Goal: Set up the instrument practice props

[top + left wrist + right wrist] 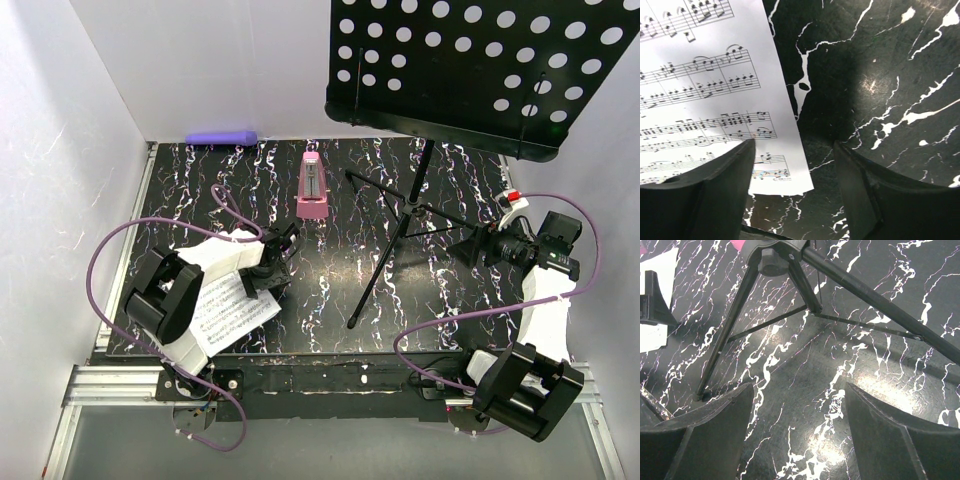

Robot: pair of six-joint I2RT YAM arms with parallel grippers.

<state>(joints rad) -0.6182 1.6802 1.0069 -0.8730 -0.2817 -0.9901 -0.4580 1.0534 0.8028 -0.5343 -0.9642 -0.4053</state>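
The black folding tripod music stand with perforated desk (470, 70) stands open, and the small pink pyramid metronome (313, 187) is upright beside it. The white printed sheet-music pages (700, 85) lie flat on the black marbled table (320, 300), not yet on the desk. The left gripper (795, 150) is spread over their edge. The right gripper (797, 390) is spread and empty near the tripod legs.

Left arm (165, 300) folded, left gripper (272, 262) low, jaws apart, empty; right arm (545, 315) elbow up, right gripper (468, 245) pointing leftward, jaws wide, nothing held

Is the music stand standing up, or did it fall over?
Standing up. The music stand rests on its spread legs on the table, its pole rising to the perforated desk.
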